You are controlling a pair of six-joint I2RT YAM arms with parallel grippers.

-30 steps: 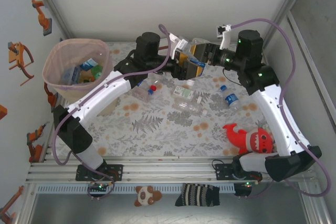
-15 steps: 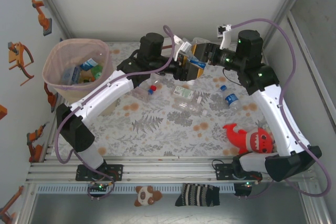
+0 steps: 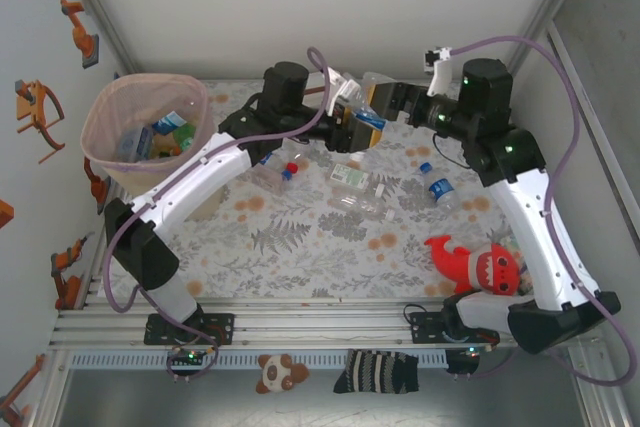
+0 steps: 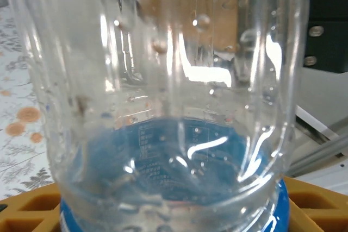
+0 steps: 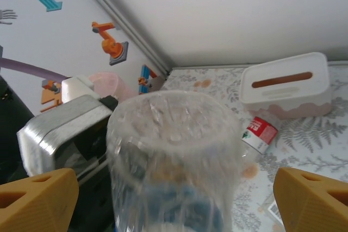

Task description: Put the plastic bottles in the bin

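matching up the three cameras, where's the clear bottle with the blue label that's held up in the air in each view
Top external: blue-label bottle upper centre, in the left gripper.
Left wrist: bottle close up at centre, blue label low.
Right wrist: bottle bottom centre, end-on, between spread orange fingers.
Shared landmark: floral tablecloth, left edge in left wrist, lower right in right wrist.

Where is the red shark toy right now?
Top view: the shark lies at the table's near right, beside the right arm, nearer than the blue-labelled bottle.
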